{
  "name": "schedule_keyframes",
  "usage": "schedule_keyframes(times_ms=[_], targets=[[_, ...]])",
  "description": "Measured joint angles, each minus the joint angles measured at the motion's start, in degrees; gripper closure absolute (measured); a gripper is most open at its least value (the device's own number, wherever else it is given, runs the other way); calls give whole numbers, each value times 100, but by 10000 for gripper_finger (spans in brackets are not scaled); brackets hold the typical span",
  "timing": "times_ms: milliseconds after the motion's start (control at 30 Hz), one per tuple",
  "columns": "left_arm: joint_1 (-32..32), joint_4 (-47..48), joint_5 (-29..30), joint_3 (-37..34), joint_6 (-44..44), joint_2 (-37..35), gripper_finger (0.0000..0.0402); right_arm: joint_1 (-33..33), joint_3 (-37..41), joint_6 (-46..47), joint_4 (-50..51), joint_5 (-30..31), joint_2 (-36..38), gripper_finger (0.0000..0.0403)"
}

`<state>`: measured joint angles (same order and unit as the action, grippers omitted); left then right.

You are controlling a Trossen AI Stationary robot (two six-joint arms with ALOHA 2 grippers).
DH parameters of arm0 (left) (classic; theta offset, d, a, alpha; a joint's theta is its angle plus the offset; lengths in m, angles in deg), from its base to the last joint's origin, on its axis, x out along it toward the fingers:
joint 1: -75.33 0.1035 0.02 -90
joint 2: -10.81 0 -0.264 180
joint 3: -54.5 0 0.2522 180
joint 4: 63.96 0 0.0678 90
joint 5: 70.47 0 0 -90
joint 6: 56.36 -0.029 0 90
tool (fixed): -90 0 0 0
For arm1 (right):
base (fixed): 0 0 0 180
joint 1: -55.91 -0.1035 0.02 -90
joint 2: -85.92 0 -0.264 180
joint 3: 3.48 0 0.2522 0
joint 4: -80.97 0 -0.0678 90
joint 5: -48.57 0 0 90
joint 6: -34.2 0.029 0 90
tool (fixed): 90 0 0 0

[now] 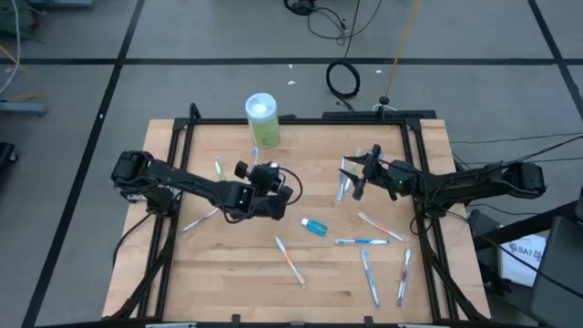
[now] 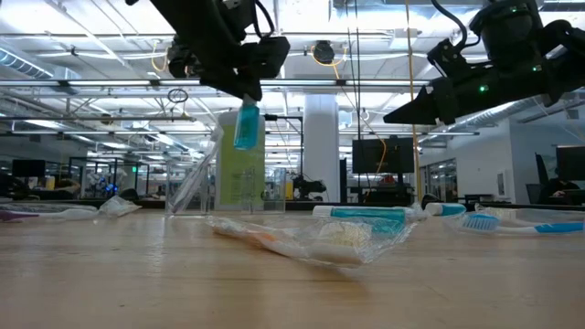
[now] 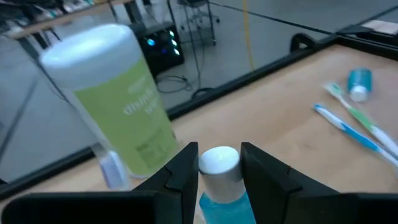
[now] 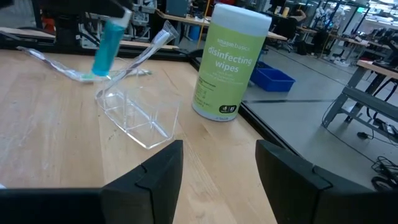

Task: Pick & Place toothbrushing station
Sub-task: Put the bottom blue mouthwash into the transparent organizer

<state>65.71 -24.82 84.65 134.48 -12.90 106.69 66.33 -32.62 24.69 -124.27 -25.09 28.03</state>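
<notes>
My left gripper (image 3: 219,167) is shut on a small blue tube with a white cap (image 2: 246,125), lifted above the table beside the clear plastic cup (image 4: 138,118). A toothbrush (image 4: 151,48) leans out of the cup. The green wipes container (image 1: 261,118) stands just beyond. My right gripper (image 4: 217,174) stands open at the table's right, pointing level toward the cup, with nothing between its fingers. A second blue tube (image 1: 314,226) lies at the table's middle. Several toothbrushes (image 1: 369,241) lie scattered on the wood. My left gripper pinches the tube at its white cap end (image 3: 219,160) between its two fingers. The fingers (image 3: 181,171) reach forward, slanting a little down. The blue body (image 4: 107,50) hangs below the fingers, slightly tilted, clear of the table and the cup.
A wrapped toothbrush (image 2: 302,242) lies near the table's front. More toothbrushes lie at the right front (image 1: 404,273) and at the left (image 1: 200,220). A black frame (image 1: 301,119) rims the table. In the left wrist view another tube (image 3: 359,83) lies by two toothbrushes.
</notes>
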Motion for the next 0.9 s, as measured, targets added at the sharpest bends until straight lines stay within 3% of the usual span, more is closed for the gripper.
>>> schedule_keyframes(times_ms=[467,900], targets=[[362,112,422,-2,71,109,289,2,0,-18,-9,-1,0,206],[360,412,874,-5,973,755,289,0,-2,-18,-105,-9,2,206]])
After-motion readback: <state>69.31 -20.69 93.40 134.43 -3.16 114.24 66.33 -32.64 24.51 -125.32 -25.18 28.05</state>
